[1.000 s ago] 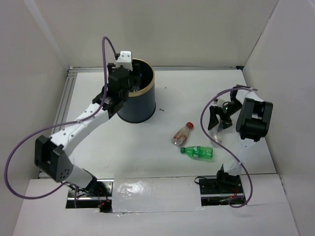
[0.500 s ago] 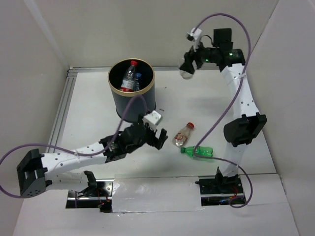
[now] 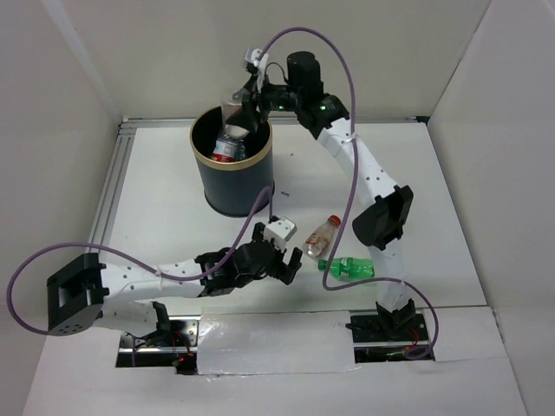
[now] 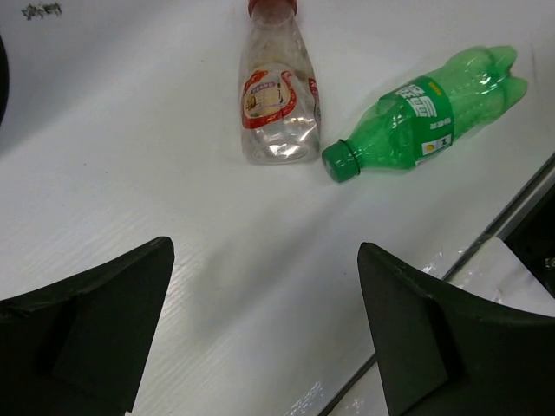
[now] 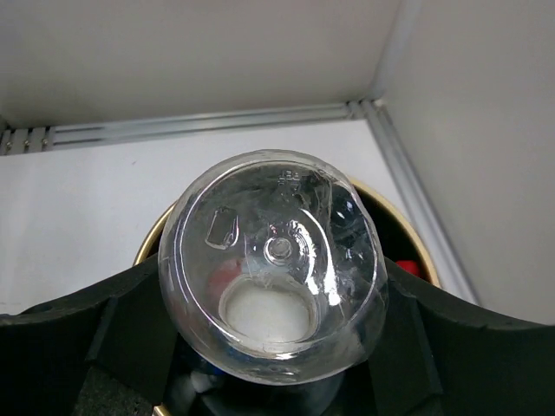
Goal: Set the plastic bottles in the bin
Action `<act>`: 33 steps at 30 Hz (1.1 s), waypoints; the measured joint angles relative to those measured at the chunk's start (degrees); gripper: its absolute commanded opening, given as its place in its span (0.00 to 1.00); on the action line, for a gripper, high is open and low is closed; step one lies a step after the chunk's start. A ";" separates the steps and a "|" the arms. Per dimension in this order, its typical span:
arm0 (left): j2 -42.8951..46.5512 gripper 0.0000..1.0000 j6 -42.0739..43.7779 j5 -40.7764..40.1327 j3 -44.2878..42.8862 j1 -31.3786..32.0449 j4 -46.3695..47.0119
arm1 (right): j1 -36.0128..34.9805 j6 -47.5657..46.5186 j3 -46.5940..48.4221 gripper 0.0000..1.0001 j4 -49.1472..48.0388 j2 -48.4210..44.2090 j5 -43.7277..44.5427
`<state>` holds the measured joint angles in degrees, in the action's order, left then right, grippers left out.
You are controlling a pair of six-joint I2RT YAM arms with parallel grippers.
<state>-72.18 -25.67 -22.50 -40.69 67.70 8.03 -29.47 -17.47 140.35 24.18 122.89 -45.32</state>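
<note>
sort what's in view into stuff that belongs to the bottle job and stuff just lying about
Job:
bin
clear bottle held over the bin
bottle inside the bin
red-capped bottle and green bottle, both lying on the table

Just there:
aluminium rail along the far edge
shiny tape strip at the near edge

White table surface (image 3: 173,199) fills the frame centre. Plain white wall panels (image 3: 130,52) enclose the upper, left and right frame edges. Aluminium rails (image 3: 390,120) border the table's upper and left edges. Lighting is even.
</note>
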 measured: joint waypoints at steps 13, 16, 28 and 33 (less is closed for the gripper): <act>-21.62 1.00 1.81 0.24 -16.28 -1.22 1.64 | 4.90 3.69 -8.57 1.00 7.34 -4.26 7.74; -26.29 1.00 2.43 1.84 -20.04 -2.58 1.95 | 12.55 3.43 -17.62 1.00 9.88 -10.91 8.09; -38.42 0.00 2.99 2.91 -29.92 -4.55 2.47 | 41.53 -17.88 -45.24 0.61 27.41 -30.53 -2.67; -36.26 0.00 3.93 3.10 -29.57 -5.86 -2.78 | 42.51 -38.53 -50.82 0.80 40.44 -33.79 -6.54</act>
<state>-108.44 -21.74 -19.40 -70.26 61.84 5.26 13.04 -56.01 89.54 64.62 89.10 -51.86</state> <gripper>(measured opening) 0.030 0.766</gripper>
